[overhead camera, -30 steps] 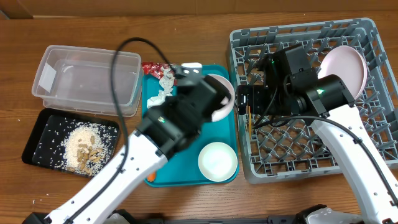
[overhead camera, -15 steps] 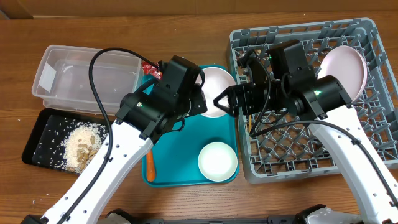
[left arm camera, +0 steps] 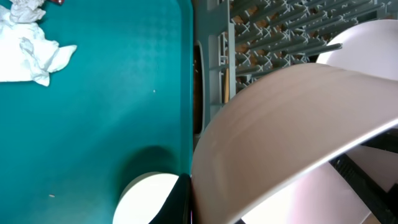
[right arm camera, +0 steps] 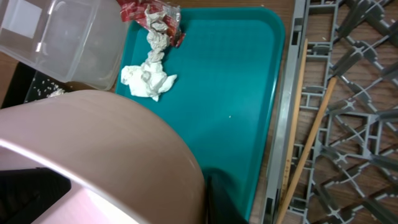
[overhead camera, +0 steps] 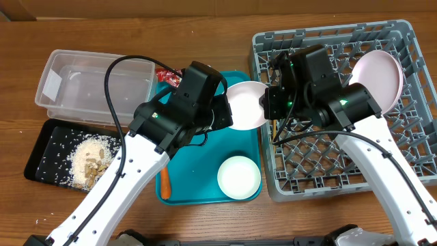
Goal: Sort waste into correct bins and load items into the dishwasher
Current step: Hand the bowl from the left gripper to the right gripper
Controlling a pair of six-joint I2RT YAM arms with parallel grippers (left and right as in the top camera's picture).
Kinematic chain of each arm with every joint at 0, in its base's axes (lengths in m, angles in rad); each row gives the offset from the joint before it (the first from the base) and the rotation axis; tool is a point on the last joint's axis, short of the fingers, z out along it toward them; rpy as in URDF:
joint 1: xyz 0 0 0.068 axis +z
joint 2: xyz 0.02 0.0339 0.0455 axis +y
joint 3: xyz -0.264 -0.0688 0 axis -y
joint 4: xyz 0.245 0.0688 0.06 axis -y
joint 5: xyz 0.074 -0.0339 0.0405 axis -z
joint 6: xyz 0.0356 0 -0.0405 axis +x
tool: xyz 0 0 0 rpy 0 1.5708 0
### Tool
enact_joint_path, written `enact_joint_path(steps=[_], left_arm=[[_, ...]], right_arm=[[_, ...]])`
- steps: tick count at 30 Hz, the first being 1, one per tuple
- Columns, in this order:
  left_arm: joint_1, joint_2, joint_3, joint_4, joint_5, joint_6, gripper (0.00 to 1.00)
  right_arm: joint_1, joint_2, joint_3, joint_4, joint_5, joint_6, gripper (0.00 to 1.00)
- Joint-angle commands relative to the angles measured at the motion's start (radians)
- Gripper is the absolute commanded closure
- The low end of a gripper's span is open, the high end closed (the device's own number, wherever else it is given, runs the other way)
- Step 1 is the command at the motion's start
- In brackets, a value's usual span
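Observation:
A small white bowl [overhead camera: 246, 104] hangs tilted over the gap between the teal tray [overhead camera: 205, 171] and the grey dish rack [overhead camera: 341, 157]. My left gripper [overhead camera: 229, 113] is shut on its left rim, with a dark finger [left arm camera: 182, 200] against the bowl [left arm camera: 280, 137]. From the rack side, my right gripper [overhead camera: 265, 105] is shut on the opposite rim; its finger [right arm camera: 221, 200] presses the bowl [right arm camera: 93, 155]. A second bowl [overhead camera: 239, 176] and the carrot [overhead camera: 164, 183] lie on the tray. The napkin [right arm camera: 147, 78] and wrapper [right arm camera: 149, 14] lie at the tray's far end. A pink plate [overhead camera: 377, 74] stands in the rack.
The clear tub [overhead camera: 95, 85] stands at the back left. In front of it sits the black tray [overhead camera: 41, 160], holding the pale scraps [overhead camera: 92, 160]. A thin wooden stick [right arm camera: 309, 130] lies along the rack's left wall.
The left arm carried the bowl to the right, to the rack's edge. The right gripper, open a second ago, came in and shut on the bowl's rim.

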Motion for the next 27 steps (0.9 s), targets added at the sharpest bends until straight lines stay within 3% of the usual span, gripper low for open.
enact_joint_path(steps=[1,2,3,7,9,12,18,27], left_arm=[[-0.006,0.003,0.006,-0.007,0.079,0.033,0.96],[-0.005,0.003,0.006,-0.006,0.078,0.048,0.92],[-0.004,0.003,0.006,-0.005,0.075,0.068,0.81],[0.014,0.0,0.03,-0.014,0.072,0.245,0.64],[0.027,-0.004,0.064,-0.031,0.069,0.315,0.42],[0.064,-0.012,0.159,-0.094,0.056,0.367,0.0],[0.176,-0.014,0.33,-0.194,0.016,0.401,0.0],[0.231,-0.008,0.341,-0.293,0.014,0.407,0.0]], right_arm=[[-0.009,-0.009,0.016,0.029,0.001,0.066,0.96],[-0.009,-0.009,0.016,0.021,0.034,0.076,0.96],[-0.01,-0.009,0.016,0.008,0.098,0.111,0.96],[-0.011,-0.017,0.019,-0.063,0.366,0.224,0.96],[-0.011,-0.028,0.019,-0.08,0.465,0.242,0.96],[-0.011,-0.056,0.019,-0.105,0.718,0.257,0.96],[-0.011,-0.065,0.018,-0.064,1.263,0.24,0.96],[-0.034,0.08,0.017,0.026,1.496,0.021,0.96]])
